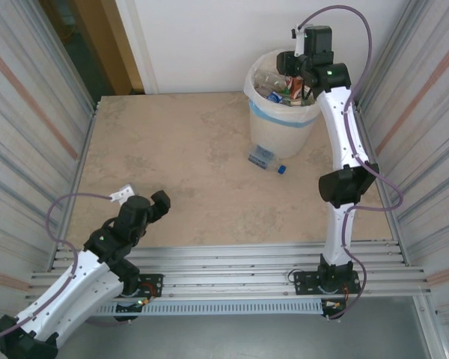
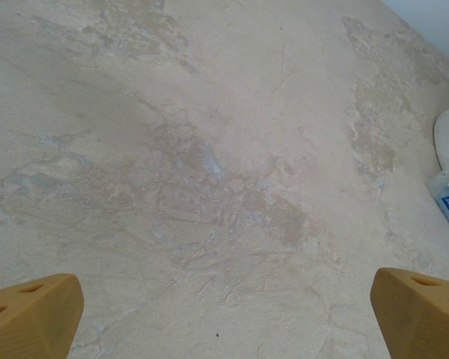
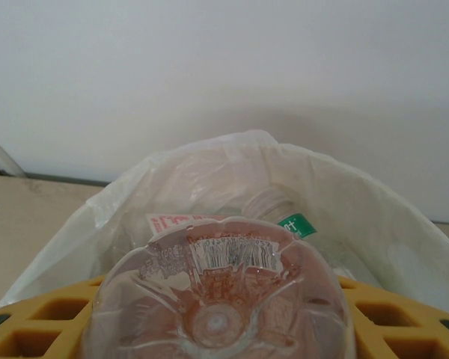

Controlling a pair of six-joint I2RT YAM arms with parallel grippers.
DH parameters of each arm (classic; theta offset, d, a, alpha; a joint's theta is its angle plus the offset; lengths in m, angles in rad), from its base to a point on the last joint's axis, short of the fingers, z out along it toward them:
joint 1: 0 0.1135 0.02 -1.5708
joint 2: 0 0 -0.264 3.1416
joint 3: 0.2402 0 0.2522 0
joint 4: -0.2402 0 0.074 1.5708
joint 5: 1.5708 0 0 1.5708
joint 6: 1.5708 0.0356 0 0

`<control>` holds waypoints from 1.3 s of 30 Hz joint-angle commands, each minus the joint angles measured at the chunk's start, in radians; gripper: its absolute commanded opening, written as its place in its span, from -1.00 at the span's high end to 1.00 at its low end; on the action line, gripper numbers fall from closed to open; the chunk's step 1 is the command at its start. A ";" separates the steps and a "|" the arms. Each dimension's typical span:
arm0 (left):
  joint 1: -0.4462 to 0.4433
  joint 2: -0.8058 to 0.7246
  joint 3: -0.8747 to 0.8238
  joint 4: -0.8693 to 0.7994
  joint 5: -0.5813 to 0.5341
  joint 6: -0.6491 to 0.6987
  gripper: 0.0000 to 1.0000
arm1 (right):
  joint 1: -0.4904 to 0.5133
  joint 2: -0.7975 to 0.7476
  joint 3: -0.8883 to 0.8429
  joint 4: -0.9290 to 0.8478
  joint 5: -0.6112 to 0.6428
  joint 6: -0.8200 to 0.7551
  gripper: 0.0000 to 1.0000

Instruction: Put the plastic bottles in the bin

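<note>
One bottle [image 3: 217, 292] is pinched in the right gripper [image 1: 302, 75] above the bin [image 1: 284, 123], at the far right corner of the table [image 1: 172, 149]. A second bottle [image 1: 265, 158] lies on the table just beside the bin's near side. The left gripper [image 1: 156, 203] hangs spread wide and empty by the near left corner.

The pile [image 1: 280, 86] inside the bin looks heaped close to the rim — if the jaws part here, the bottle could land on it, bounce and roll out, or catch the liner [image 3: 359, 202]. Its base faces the wrist, so its long axis likely runs along the fingers, neck toward the bin. The second bottle lies flat, its axis slanting across the table, blue cap [image 1: 281, 169] toward the near right.
</note>
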 commanded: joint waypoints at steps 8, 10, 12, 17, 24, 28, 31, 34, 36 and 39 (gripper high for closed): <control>0.009 0.001 0.016 0.018 -0.005 0.012 -0.97 | 0.011 0.090 0.020 -0.024 0.026 -0.025 -0.45; 0.009 -0.005 0.018 0.012 -0.005 0.012 -0.97 | 0.012 0.090 0.021 -0.015 0.021 -0.023 -0.52; 0.009 -0.014 0.015 0.007 -0.004 0.008 -0.97 | 0.014 0.092 0.023 -0.009 0.020 -0.021 -0.52; 0.010 -0.038 0.014 -0.007 -0.011 0.008 -0.97 | 0.015 0.089 0.023 -0.003 0.001 -0.008 -0.53; 0.009 -0.036 0.014 -0.009 -0.008 0.005 -0.97 | 0.019 0.053 0.023 -0.013 -0.056 0.000 -0.46; 0.010 -0.036 0.016 -0.005 -0.009 0.008 -0.97 | 0.023 0.017 0.023 -0.025 -0.090 0.003 -0.47; 0.009 -0.036 0.019 -0.005 -0.012 0.014 -0.97 | 0.030 -0.015 0.023 -0.044 -0.095 0.002 -0.54; 0.010 -0.036 0.022 -0.003 -0.013 0.018 -0.97 | 0.045 -0.048 0.017 -0.073 -0.091 -0.005 -0.63; 0.010 -0.036 0.022 -0.003 -0.017 0.018 -0.98 | 0.062 -0.068 0.009 -0.099 -0.070 -0.014 -0.70; 0.009 -0.036 0.022 0.000 -0.016 0.021 -0.97 | 0.100 -0.115 -0.046 -0.131 -0.017 -0.021 -0.81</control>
